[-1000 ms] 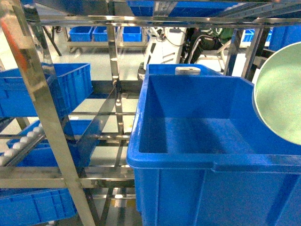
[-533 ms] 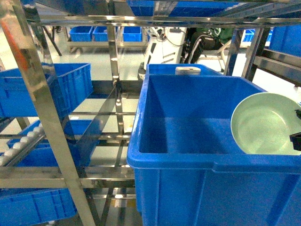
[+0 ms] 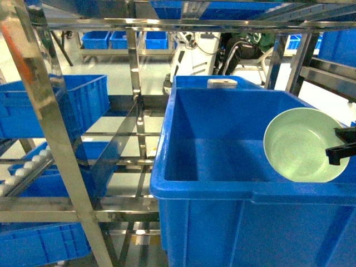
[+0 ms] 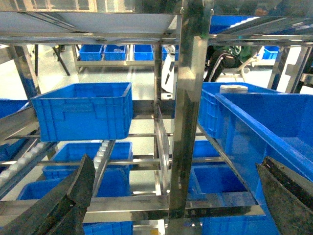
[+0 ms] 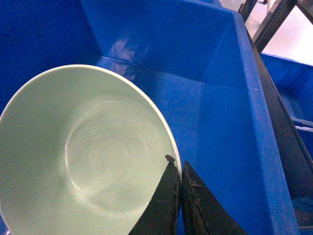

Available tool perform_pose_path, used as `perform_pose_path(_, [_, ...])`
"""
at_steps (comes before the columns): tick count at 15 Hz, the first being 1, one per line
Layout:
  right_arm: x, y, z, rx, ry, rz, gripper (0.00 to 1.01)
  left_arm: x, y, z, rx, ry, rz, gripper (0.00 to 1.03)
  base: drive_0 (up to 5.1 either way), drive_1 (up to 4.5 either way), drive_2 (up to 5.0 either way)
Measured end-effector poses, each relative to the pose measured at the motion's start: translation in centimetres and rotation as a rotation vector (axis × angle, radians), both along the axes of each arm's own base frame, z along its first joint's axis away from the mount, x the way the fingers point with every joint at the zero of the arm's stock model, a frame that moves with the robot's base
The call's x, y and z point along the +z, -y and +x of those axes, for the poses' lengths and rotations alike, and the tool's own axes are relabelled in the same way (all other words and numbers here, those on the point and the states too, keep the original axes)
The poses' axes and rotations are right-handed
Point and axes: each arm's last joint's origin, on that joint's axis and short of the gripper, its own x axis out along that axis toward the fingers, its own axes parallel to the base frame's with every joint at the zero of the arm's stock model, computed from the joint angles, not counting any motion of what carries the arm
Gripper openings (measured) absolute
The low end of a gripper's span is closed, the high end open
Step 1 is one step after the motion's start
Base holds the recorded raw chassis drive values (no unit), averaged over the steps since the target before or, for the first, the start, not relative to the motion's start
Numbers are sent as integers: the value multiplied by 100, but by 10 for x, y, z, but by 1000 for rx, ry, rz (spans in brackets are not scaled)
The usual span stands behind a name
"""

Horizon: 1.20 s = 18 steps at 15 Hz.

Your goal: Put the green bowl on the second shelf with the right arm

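Observation:
The pale green bowl (image 3: 301, 144) hangs tilted inside the large blue crate (image 3: 222, 192) on the steel shelf level (image 3: 67, 208), near the crate's right wall. My right gripper (image 3: 340, 146) is shut on its right rim. From the right wrist, the bowl (image 5: 88, 156) fills the left, with both black fingers pinching its rim at the gripper (image 5: 178, 166) and the crate floor (image 5: 195, 112) below. My left gripper (image 4: 171, 196) stands open in front of a steel upright (image 4: 188, 122), holding nothing.
Steel posts (image 3: 50, 128) and rails frame the rack. A second blue crate (image 3: 61, 103) sits on the left side, and several more lie on lower levels (image 3: 39, 245). A white object (image 3: 222, 83) rests at the large crate's far rim.
The bowl has come down and leftward from the upper right edge into the large crate, still held by my right gripper. The left arm has not moved.

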Motion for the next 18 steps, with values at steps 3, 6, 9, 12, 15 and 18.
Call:
perform_pose_path(3, [1,-7,0,19,5,17,34,0,0,0,0,0,0,98,0,0,0])
perform_pose_path(6, [2,-6,-6,4,16,26,72,0,0,0,0,0,0,98,0,0,0])
perform_pose_path(9, [28,-9,-25,-18,126,26,98,0,0,0,0,0,0,98,0,0,0])
perform_pose_path(12, [64,-11,-58,-19,211,42,98,0,0,0,0,0,0,98,0,0,0])
perform_pose_path(15, [101,-7,-122,-70,280,104,98,0,0,0,0,0,0,98,0,0,0])
perform_pose_path(18, [120,-5,-149,-86,336,164,98,0,0,0,0,0,0,98,0,0,0])
